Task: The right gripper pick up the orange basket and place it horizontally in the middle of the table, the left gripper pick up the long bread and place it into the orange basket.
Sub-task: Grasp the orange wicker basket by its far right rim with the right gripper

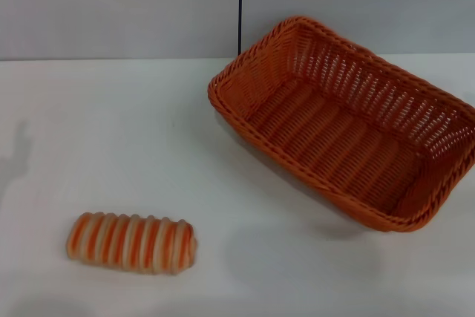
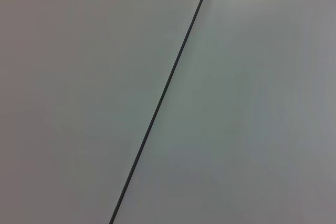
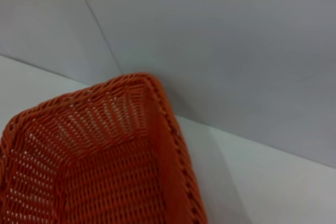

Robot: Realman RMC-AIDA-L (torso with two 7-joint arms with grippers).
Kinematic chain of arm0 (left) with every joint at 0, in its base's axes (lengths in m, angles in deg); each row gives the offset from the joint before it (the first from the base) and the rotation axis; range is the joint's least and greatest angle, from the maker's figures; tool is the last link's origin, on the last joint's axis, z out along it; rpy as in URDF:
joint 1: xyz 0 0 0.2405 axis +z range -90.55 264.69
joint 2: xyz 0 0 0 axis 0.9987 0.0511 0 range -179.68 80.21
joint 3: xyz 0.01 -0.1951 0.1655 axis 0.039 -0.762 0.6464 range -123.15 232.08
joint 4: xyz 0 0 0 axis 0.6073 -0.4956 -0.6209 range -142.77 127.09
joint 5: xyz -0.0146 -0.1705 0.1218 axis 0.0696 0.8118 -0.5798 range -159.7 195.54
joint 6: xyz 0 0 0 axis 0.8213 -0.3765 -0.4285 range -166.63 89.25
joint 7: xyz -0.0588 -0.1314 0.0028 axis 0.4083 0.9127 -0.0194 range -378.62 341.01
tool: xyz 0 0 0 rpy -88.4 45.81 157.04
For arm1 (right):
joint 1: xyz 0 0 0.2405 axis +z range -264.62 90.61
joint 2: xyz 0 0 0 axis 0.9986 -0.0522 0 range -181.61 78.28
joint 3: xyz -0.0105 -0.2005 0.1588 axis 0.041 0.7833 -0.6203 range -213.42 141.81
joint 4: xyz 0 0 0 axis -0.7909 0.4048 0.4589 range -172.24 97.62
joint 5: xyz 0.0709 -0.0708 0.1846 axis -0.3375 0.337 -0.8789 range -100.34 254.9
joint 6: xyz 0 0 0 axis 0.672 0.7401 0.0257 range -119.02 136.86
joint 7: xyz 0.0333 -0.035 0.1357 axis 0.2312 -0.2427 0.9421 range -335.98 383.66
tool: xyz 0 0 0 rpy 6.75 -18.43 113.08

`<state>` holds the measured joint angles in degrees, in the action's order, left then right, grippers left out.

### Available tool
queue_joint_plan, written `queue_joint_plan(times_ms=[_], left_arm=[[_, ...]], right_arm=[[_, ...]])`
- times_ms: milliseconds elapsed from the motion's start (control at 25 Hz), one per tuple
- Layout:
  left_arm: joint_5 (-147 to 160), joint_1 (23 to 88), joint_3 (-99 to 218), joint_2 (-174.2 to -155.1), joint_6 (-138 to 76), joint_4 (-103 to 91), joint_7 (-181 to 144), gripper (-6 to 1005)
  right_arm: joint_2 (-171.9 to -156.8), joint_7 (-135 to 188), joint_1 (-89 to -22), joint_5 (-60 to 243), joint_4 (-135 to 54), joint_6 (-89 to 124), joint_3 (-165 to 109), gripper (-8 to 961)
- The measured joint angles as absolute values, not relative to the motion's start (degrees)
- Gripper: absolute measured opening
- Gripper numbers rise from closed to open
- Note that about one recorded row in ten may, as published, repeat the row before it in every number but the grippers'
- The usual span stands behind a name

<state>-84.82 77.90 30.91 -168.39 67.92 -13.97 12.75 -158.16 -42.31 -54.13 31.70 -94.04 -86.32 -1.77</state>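
The orange basket (image 1: 349, 124) fills the right half of the head view, lying diagonally and tilted, with a broad shadow on the table (image 1: 111, 124) under its near side. In the right wrist view its far corner and braided rim (image 3: 105, 150) show close up. The basket is empty. The long bread (image 1: 131, 242), cream with orange stripes, lies flat on the table at the front left, well apart from the basket. Neither the left gripper nor the right gripper shows in any view.
A grey wall with a thin dark vertical seam (image 1: 240, 5) stands behind the table. The left wrist view shows only that wall and the seam (image 2: 163, 98). A faint shadow (image 1: 18, 157) falls on the table's left edge.
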Motion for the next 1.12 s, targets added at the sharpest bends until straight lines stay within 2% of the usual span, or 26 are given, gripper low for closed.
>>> queue_joint_plan(times_ms=[280,720,1120], left_arm=[[-84.82,78.30,30.91,-168.39,67.91,-14.69,12.75,637],[-84.82,78.98,30.93,-168.39,67.90,-14.78,12.75,637],[-84.82,79.29,31.01,-168.39,67.78,-14.79,13.24,636]], right_arm=[[-158.11,-44.79,-52.70,32.52,-88.32,-83.63,0.02,640],[-158.87,-46.33,-51.10,32.82,-82.76,-80.25,2.90,623],[-160.55,-46.64,-51.00,34.85,-81.12,-74.39,4.09,608]])
